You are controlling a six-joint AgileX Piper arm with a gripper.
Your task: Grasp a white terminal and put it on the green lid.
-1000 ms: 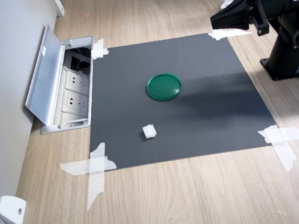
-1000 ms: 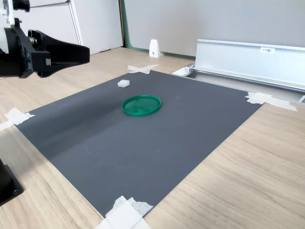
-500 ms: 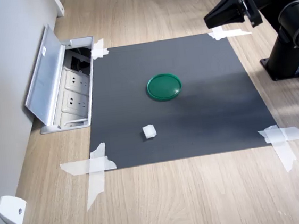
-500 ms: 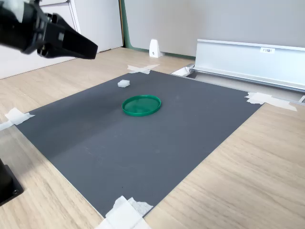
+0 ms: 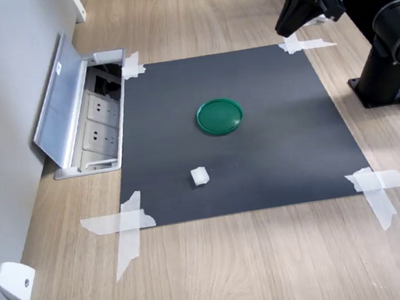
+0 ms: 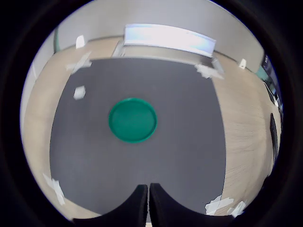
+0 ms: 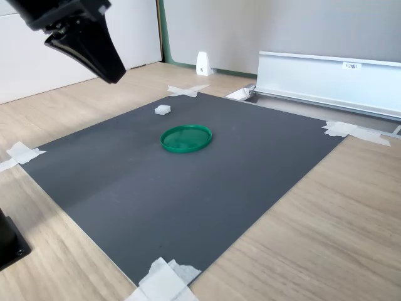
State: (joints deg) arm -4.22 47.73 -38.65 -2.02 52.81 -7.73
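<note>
The green lid [image 5: 219, 116] lies flat near the middle of a dark grey mat [image 5: 286, 148]; it also shows in the second exterior view [image 7: 186, 137] and the wrist view [image 6: 132, 119]. The white terminal [image 5: 200, 176] rests on the mat, apart from the lid, toward the first exterior view's bottom; it appears small in the other two views [image 7: 162, 110] [image 6: 79, 92]. My gripper [image 5: 284, 29] hangs high over the mat's far right corner in the first exterior view, tilted down, well away from both things. In the wrist view its fingers [image 6: 137, 205] meet with nothing between them.
An open floor socket box with a raised metal flap [image 5: 66, 99] borders the mat on the first exterior view's left. White tape strips [image 5: 126, 226] hold the mat's corners. A white wedge piece [image 5: 15, 282] sits by the wall. The arm's black base [image 5: 392, 72] stands at the right.
The gripper has lifted and swung from level to pointing steeply downward, moving toward the top edge of both exterior views. The lid and terminal have not moved.
</note>
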